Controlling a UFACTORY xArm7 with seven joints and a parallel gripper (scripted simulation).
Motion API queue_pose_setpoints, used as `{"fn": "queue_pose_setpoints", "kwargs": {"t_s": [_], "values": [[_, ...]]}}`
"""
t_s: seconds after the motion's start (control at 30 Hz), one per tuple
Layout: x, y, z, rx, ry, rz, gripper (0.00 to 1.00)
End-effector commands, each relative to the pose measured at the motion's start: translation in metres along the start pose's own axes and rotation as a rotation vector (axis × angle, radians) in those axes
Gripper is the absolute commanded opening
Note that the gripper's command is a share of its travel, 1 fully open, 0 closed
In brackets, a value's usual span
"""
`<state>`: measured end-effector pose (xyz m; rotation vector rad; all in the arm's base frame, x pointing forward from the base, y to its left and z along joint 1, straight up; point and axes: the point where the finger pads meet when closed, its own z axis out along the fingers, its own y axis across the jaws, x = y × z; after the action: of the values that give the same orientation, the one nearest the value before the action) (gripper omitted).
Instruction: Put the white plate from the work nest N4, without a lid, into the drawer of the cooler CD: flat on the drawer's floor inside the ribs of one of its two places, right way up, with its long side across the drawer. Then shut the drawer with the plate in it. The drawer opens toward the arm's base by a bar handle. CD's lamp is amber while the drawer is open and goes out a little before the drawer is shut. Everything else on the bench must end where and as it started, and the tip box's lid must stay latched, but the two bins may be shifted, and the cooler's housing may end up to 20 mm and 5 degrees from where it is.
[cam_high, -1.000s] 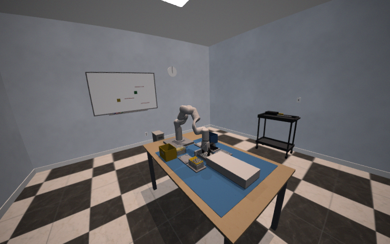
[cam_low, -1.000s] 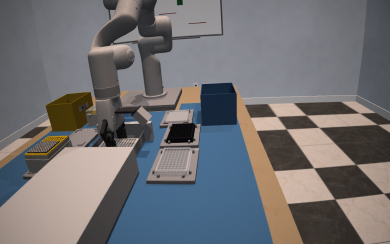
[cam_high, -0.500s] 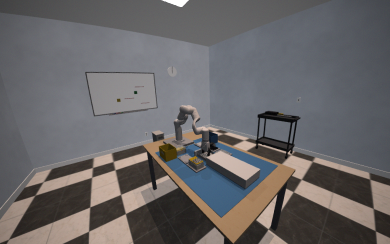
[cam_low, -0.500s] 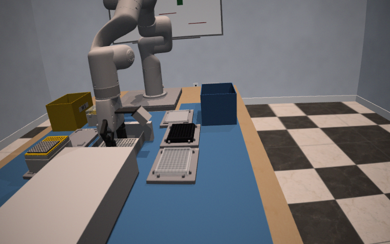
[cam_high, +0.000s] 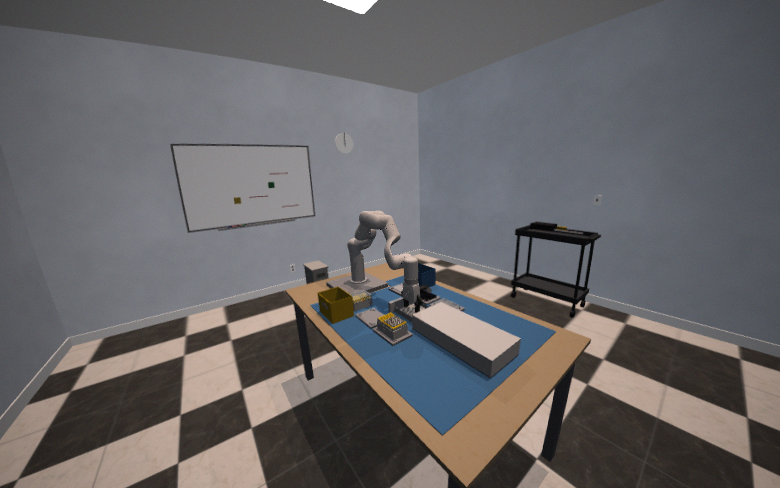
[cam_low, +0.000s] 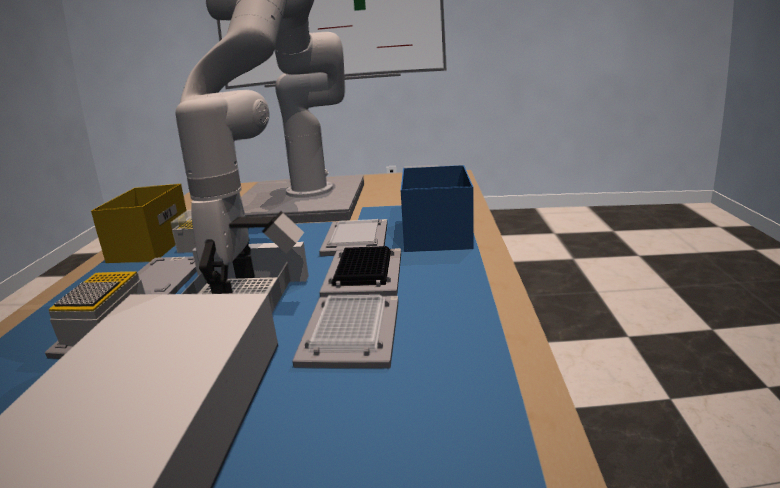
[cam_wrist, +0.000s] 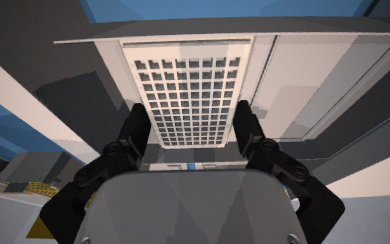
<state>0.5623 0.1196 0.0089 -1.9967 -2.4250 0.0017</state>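
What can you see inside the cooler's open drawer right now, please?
The white plate lies flat in one place of the drawer, wells up, between the open gripper fingers. The neighbouring place looks bare. The floor under the plate is hidden.

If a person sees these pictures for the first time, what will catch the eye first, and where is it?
The pale arm bends down over the open drawer at the near end of the long grey cooler. There the white plate lies flat in the left place, between the open gripper fingers. Beside it on the blue mat stand a dark blue bin and a yellow bin.
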Motion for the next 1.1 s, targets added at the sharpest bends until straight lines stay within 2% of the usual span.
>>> {"fn": "queue_pose_setpoints", "kwargs": {"t_s": [0.0,0.8,1.07], "values": [[0.0,0.002,-0.002,-0.005,0.0,0.0,1.0],[0.0,0.002,-0.002,-0.005,0.0,0.0,1.0],[0.0,0.002,-0.015,-0.005,0.0,0.0,1.0]]}}
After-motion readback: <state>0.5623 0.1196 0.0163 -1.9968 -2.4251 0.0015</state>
